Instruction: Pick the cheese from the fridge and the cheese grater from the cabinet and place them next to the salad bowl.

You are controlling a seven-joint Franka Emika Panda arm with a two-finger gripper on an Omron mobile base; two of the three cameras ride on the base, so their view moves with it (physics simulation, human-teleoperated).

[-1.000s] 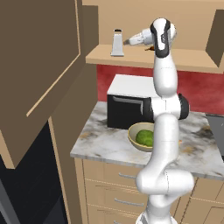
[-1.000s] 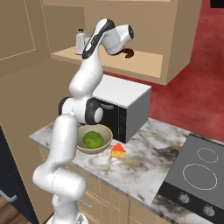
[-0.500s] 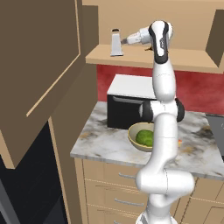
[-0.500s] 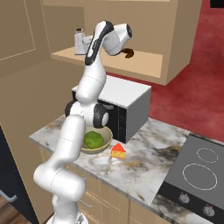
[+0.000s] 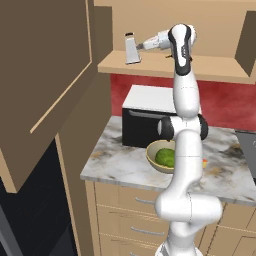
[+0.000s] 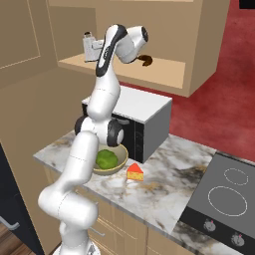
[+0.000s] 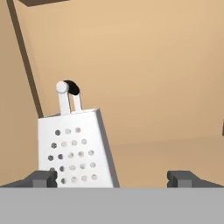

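**Cheese grater approach: hand closing in on the cabinet shelf**

- Change: over the last second the gripper (image 5: 141, 46) has reached further along the cabinet (image 5: 165, 67) shelf toward the cheese grater (image 5: 131, 49); the tool itself has been pushed and now tips away from the gripper. Judged meaning: the reach is nearly done, but backing off and realigning comes next.
- Fingers (image 7: 43, 178): spread wide, holding nothing. In the hand view the grater (image 7: 74, 148) stands partly behind the left tip, off-centre in the gap, so a sideways correction looks advisable.
- Grater: tilted on the shelf, near the cabinet's hinged side. Long axis tilted, top leaning left; narrow end and handle point up, perforated face toward the hand.
- Cheese (image 6: 135, 172): already on the desk (image 6: 169, 189), just beside the salad bowl (image 6: 117, 167), in front of the microwave (image 6: 144, 112).
- Remaining: grater only.
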